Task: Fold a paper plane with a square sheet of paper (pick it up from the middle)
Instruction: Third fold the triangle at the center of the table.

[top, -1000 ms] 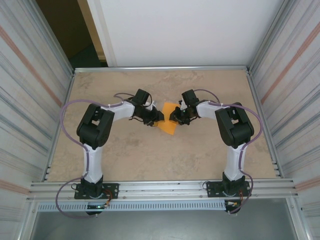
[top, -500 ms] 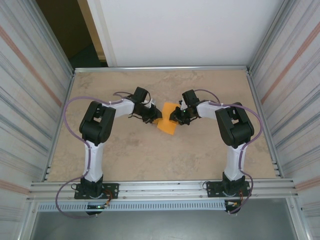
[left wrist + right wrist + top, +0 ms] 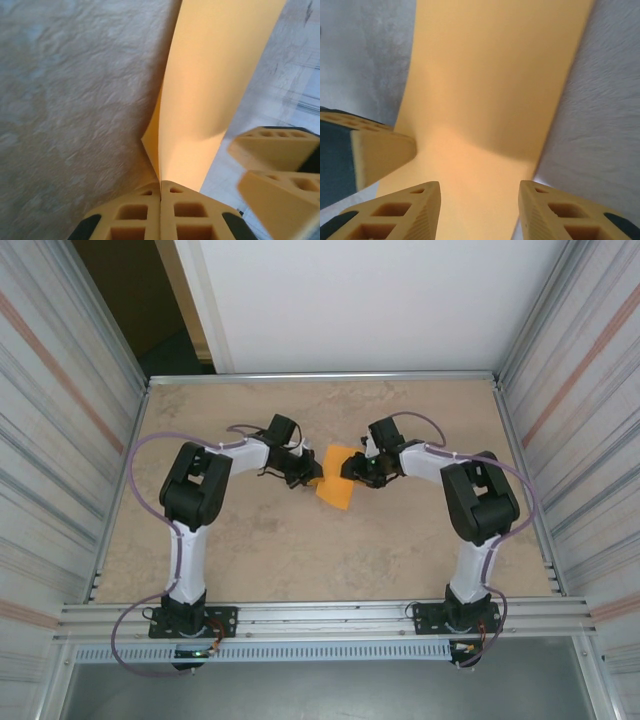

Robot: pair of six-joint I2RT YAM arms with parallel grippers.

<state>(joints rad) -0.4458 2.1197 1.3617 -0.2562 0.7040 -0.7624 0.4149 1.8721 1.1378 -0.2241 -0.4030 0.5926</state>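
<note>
The orange sheet of paper (image 3: 337, 483) lies mid-table between both grippers, folded into a narrow shape. In the left wrist view two layers of the paper (image 3: 210, 90) meet in a crease that runs into my left gripper (image 3: 160, 182), which is shut on its edge. My left gripper (image 3: 315, 477) sits at the paper's left side. My right gripper (image 3: 351, 474) is at its right side. In the right wrist view that gripper (image 3: 480, 192) stands open over the paper (image 3: 495, 90), its fingers apart from each other with the sheet spread below them.
The beige table (image 3: 300, 550) is framed by aluminium rails, with striped walls left and right and a white panel (image 3: 350, 300) at the back. Each wrist view catches the other gripper's tan fingers (image 3: 275, 150) (image 3: 375, 150) close by.
My left gripper has closed on the paper's edge. My right gripper has opened, and the right arm's elbow has swung a little to the right.
</note>
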